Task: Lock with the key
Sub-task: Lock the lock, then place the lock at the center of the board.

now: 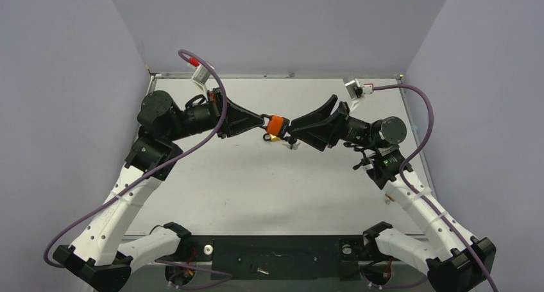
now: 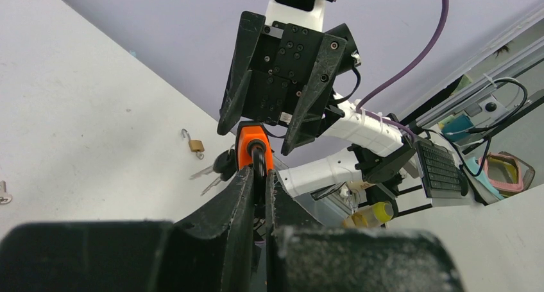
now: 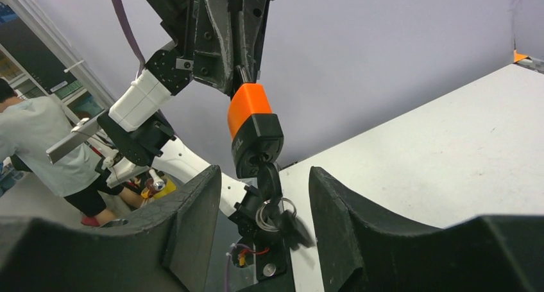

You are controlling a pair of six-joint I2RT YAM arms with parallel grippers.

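My left gripper is shut on the black shackle of an orange and black padlock and holds it in the air above the table's middle. In the right wrist view the padlock hangs with a black-headed key in its keyhole. A ring with more keys dangles below it. My right gripper is open, its fingers on either side of the key and not touching it. In the left wrist view the padlock sits at my left gripper's tips, with silver key blades beside it.
A small brass padlock lies on the white table under the held lock. A tiny silver key on a ring lies at the left edge of the left wrist view. Purple walls enclose the table on three sides.
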